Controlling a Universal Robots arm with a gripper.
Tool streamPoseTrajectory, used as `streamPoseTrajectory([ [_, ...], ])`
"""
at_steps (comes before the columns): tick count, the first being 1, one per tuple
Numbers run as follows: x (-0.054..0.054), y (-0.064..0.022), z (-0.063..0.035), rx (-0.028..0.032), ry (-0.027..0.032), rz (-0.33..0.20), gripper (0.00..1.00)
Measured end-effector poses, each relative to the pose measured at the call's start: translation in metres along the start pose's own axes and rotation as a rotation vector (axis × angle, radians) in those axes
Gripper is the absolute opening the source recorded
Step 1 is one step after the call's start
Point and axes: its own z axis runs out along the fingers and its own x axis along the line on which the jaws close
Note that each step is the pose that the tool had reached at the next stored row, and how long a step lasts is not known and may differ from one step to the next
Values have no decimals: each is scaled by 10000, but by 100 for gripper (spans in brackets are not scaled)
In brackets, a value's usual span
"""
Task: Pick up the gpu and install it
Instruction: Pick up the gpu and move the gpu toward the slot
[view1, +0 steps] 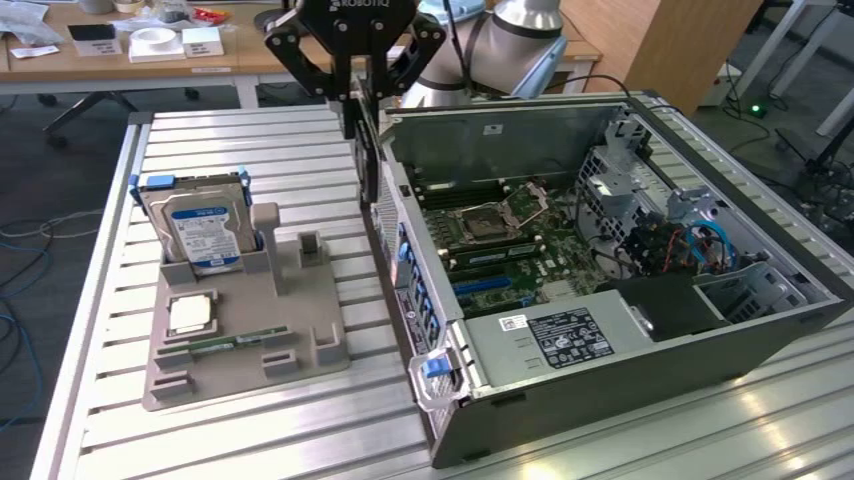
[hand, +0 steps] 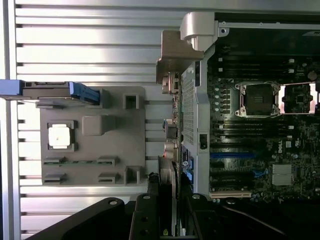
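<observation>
The gpu (view1: 363, 165) hangs edge-on as a thin dark card, just outside the wall of the open computer case (view1: 747, 330) on the exterior view's left. My gripper (view1: 358, 100) is above it, with a finger on each side, shut on its upper end. In the wrist view the gpu (hand: 169, 182) runs edge-on between the two black fingers (hand: 148, 207), beside the case's rear panel (hand: 192, 115). The motherboard (view1: 514, 235) lies exposed inside the case, with a blue card slot (hand: 232, 155) among black ones.
A grey parts holder (view1: 300, 340) lies on the slatted metal table (view1: 227, 140). It carries an upright hard drive (view1: 200, 228), a processor chip (view1: 194, 315) and a green memory stick (view1: 224, 342). A wooden desk (view1: 107, 65) with small boxes stands behind.
</observation>
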Motion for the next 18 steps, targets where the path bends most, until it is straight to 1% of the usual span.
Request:
streamPoseTrajectory([
  [18, -297, 29, 9, 0, 1, -1, 26],
])
